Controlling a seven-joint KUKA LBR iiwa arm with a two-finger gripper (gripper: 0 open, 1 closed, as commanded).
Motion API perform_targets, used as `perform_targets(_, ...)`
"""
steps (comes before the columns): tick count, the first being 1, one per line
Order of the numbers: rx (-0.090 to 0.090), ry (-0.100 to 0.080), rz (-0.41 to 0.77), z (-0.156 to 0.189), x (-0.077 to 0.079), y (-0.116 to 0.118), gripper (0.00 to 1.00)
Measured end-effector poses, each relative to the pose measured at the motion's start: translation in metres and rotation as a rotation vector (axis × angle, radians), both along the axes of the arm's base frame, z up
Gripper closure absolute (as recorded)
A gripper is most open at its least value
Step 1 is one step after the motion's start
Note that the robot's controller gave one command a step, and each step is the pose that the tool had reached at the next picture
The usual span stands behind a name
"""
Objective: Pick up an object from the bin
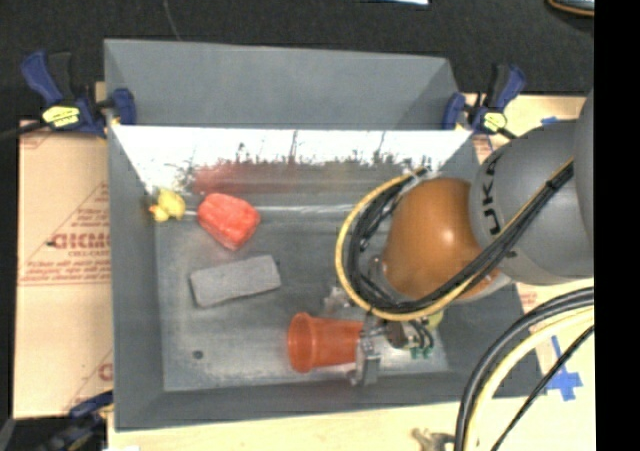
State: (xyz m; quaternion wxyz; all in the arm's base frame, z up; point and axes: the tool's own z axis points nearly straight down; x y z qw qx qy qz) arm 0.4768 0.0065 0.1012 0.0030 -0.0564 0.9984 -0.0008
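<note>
My gripper (368, 357) is low in the bin's front right part, under the arm's orange dome. An orange cup (318, 341) lies on its side right against the gripper's left, its wide end pointing left. Whether the cup is gripped is hidden. A grey rectangular block (234, 280) lies flat to the upper left of the cup, apart from the gripper. Further back on the left lies a red lumpy thing (230, 219), with a small yellow toy (165, 206) beside it at the left wall.
The arm and its looped cables cover the bin's right side. Bare floor shows in the front left corner and between the block and the cup. The white back wall stands behind the red thing.
</note>
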Motion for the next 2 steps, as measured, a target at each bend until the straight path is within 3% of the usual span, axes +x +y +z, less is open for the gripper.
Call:
perform_targets(1, 0.001, -0.011, -0.238, 0.059, 0.004, 0.03, 0.0)
perform_targets(2, 0.0, -0.003, 0.054, -0.002, -0.001, 0.06, 0.0)
